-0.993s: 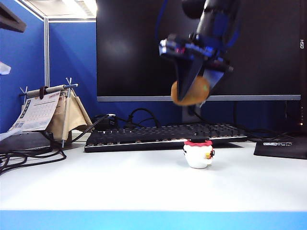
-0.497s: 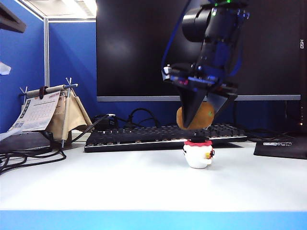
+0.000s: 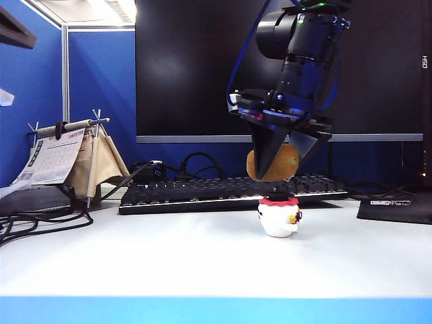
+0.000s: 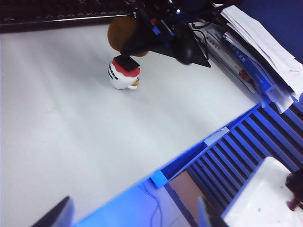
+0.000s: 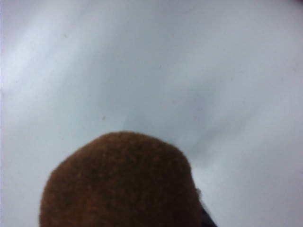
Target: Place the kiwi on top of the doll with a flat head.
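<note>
I've lowered the right gripper, clamping the kiwi, above the doll; left gripper spread wide, well apart.

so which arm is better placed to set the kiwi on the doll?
Right. The right hand holds the kiwi just above the doll. The left hand is open, empty, well away from both.

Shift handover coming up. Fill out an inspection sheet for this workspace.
Surface: white table, bare in front.
Job's things: kiwi held just above the doll, not yet resting on it.
Clutter: keyboard, calendar stand, papers.
Grippers: right gripper shut on the kiwi over the doll; left gripper open, off to the side.
Cables: black cables at the table's left.
Surroundings: monitor, blue partitions.
</note>
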Robot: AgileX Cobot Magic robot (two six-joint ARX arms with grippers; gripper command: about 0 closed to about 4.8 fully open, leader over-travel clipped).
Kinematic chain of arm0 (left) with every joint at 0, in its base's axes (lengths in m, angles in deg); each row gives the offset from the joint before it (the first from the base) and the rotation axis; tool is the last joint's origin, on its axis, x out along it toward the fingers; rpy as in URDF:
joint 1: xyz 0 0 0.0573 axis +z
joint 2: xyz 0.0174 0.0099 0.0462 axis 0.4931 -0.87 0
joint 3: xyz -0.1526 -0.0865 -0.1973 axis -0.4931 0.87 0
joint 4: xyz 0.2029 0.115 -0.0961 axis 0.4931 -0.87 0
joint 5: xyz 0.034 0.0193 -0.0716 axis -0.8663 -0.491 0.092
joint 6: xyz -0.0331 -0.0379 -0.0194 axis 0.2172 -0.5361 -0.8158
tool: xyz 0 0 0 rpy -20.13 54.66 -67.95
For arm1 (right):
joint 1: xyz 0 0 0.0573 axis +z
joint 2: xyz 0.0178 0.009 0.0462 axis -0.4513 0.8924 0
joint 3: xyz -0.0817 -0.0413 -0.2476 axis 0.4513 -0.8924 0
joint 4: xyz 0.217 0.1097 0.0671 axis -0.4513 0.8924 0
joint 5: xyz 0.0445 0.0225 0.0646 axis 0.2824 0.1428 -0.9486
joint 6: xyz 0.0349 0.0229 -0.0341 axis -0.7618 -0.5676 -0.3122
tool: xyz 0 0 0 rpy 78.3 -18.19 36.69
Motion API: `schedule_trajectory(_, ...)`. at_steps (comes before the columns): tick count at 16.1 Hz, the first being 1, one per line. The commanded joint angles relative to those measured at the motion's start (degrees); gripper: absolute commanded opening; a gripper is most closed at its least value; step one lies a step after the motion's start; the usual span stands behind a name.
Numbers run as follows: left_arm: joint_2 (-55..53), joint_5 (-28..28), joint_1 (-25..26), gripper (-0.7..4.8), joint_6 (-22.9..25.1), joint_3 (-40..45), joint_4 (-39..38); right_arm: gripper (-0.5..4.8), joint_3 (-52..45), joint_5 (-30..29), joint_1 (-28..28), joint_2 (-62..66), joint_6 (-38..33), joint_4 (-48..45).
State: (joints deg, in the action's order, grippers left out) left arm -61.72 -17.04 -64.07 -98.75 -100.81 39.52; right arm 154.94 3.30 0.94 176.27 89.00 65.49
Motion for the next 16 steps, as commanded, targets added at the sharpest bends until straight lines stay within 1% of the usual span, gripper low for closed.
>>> schedule_trajectory(1, 0.0, -0.4, 0.0, 3.41, 1.3, -0.2, 0.3, 2.41, -2.0, 0.1, 0.0, -0.4, 0.3, -0.1)
schedule_trajectory(3, 0.0, -1.4, 0.0, 3.41, 1.3, -0.2, 0.3, 2.41, -3.2, 0.2, -0.1, -0.4, 0.4, -0.6)
schedule_trajectory(7, 0.0, -1.4, 0.0, 3.41, 1.3, -0.2, 0.3, 2.42, -3.2, 0.1, -0.1, -0.4, 0.4, -1.4)
schedule_trajectory(8, 0.0, -1.4, 0.0, 3.41, 1.3, -0.2, 0.3, 2.45, -3.2, 0.0, -0.1, -0.4, 1.4, -1.3)
schedule_trajectory(10, 0.0, -1.4, 0.0, 3.41, 1.3, -0.2, 0.3, 2.84, -3.2, 0.0, -0.1, -0.4, 1.5, -1.0)
schedule_trajectory(16, 0.0, -1.4, 0.0, 3.41, 1.3, -0.2, 0.3, 2.85, -3.2, 0.0, -0.1, -0.4, 1.7, -1.0)
